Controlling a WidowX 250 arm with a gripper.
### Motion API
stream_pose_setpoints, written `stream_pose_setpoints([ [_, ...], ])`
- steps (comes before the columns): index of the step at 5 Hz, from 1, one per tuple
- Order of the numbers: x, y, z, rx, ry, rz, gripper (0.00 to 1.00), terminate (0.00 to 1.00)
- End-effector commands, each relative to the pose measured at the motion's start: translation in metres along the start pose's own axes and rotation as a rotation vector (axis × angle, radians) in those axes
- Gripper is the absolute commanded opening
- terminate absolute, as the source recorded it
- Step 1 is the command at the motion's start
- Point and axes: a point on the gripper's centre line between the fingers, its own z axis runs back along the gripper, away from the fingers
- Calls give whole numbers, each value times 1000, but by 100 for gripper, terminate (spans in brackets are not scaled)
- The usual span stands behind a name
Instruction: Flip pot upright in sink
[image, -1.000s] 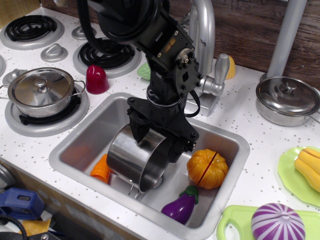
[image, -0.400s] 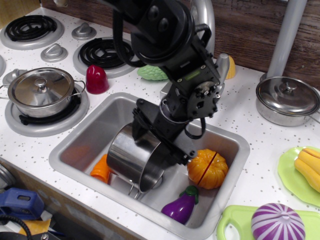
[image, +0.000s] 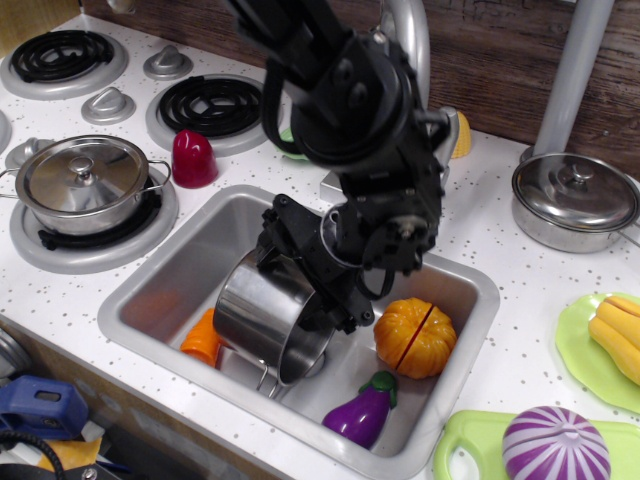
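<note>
Down in the sink, my jaws press against the upper back of the pot; the black fingers lie on its steel wall and rim, but whether they are clamped on it or merely touching, I cannot tell. That pot lies tipped on its side directly below and in front of my jaws, mouth facing down and to the right, with a thin wire handle poking out underneath.

Far to my left on the white speckled tabletop sits a lidded steel pot on a grey burner. Nearer, up and left of my jaws, stands a dark red toy beside a black coil burner. Just left of the tipped vessel, low in the basin, an orange piece touches its wall.

Right of my jaws lies an orange pumpkin with a red slit, close beside the steel rim. Below it rests a purple eggplant with a green cap.

Behind me rises the silver faucet. Well off to my right a second lidded pot sits on the tabletop; lower right are a yellow vegetable on a green plate and a purple striped onion on a green board. No readable writing shows on anything.
</note>
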Motion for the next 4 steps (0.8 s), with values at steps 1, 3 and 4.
stream_pose_setpoints([
  [1,2,4,-9,80,-40,-20,100,0],
  [3,0,12,-21,19,-53,19,0,0],
  [4,1,15,-20,-36,-49,36,0,0],
])
